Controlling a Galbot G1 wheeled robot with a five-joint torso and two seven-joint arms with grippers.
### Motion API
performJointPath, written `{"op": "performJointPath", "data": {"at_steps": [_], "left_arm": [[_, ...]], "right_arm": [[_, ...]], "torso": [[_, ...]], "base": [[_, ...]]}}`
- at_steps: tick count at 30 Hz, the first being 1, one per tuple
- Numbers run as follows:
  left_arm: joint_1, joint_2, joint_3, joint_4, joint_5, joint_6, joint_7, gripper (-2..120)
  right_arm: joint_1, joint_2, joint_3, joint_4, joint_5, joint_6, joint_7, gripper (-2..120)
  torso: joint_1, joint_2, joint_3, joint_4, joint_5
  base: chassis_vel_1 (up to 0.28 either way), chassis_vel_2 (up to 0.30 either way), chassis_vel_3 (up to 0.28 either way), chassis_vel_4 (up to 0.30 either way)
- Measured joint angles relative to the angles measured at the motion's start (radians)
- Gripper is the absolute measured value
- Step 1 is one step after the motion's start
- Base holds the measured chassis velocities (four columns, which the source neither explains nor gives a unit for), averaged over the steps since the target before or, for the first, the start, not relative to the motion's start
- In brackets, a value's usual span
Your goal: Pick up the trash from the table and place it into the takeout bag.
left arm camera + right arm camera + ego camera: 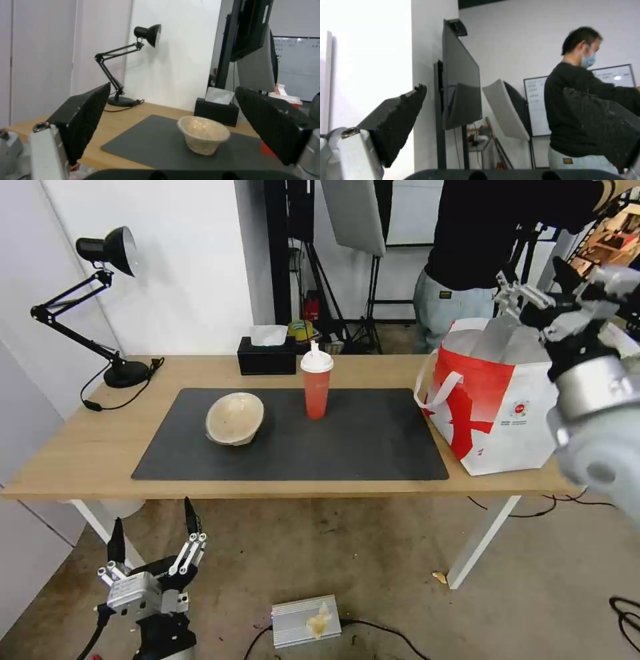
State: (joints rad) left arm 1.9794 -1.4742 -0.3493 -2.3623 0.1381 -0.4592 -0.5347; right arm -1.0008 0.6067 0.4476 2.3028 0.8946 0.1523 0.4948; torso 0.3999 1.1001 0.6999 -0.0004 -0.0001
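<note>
On the dark mat of the table a beige pulp bowl sits upright at the left, and a tall red drink cup with a white dome lid stands upright at the middle back. The takeout bag, white with a red panel, stands open at the table's right end. My right gripper hangs open above the bag's mouth, holding nothing. My left gripper is open and low in front of the table's left part, fingers pointing forward; its camera faces the pulp bowl.
A black desk lamp stands at the far left corner with its cord on the wood. A black tissue box sits behind the cup. A silver box and cables lie on the floor under the table.
</note>
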Motion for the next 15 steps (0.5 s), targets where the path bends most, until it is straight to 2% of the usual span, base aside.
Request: {"op": "performJointPath", "data": {"at_steps": [2, 4, 5, 15], "left_arm": [[0.001, -0.002, -0.002, -0.001, 0.000, 0.000, 0.000, 100], [0.004, -0.012, -0.008, -0.004, -0.001, 0.000, 0.001, 100], [0.004, -0.014, -0.009, -0.004, -0.001, 0.000, 0.001, 100], [-0.009, -0.017, -0.015, 0.001, -0.008, 0.000, 0.000, 100]], "right_arm": [[-0.021, 0.019, -0.010, 0.015, -0.040, 0.010, 0.012, 100], [-0.067, 0.056, -0.038, 0.038, -0.128, 0.025, 0.027, 100], [-0.103, 0.074, -0.044, 0.052, -0.174, 0.031, 0.032, 100], [-0.347, 0.138, -0.072, 0.110, -0.338, 0.074, 0.053, 100]], "torso": [[0.000, 0.000, 0.000, 0.0000, 0.0000], [0.000, 0.000, 0.000, 0.0010, 0.0000], [0.000, 0.000, 0.000, 0.0008, 0.0000], [0.000, 0.000, 0.000, 0.0003, 0.0000]], "base": [[0.000, 0.000, 0.000, 0.000], [0.000, 0.000, 0.000, 0.000], [0.000, 0.000, 0.000, 0.000], [0.000, 0.000, 0.000, 0.000]]}}
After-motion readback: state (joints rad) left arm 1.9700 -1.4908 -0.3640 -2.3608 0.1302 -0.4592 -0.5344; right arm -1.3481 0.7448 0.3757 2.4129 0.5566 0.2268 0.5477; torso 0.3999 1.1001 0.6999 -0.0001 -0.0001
